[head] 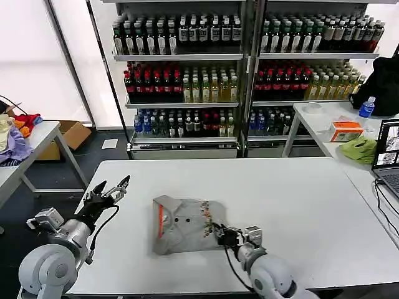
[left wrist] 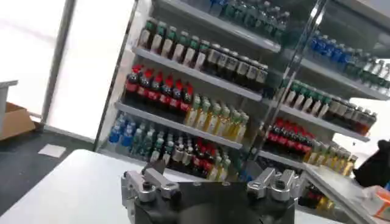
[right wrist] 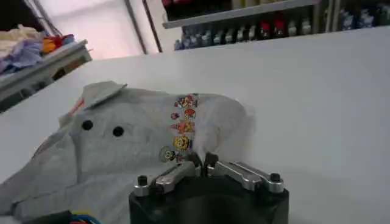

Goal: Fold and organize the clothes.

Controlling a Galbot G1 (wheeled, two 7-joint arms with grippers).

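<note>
Right wrist view: the right gripper (right wrist: pixel 202 163) has its fingers closed on the near edge of the grey shirt (right wrist: pixel 134 143), which lies folded on the white tabletop (right wrist: pixel 317 91) just beyond the fingertips. Well off to the side, the left gripper (head: pixel 112 189) hovers with fingers spread open. Drink shelves (head: pixel 187 75) stand behind.

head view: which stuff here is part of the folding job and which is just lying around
Job:
- grey shirt, folded on white table
- right end effector, at shirt's edge
- left end effector, open, off the shirt

Lying about:
- drink shelves
- lime-green cloth
- laptop
- cardboard box
</note>
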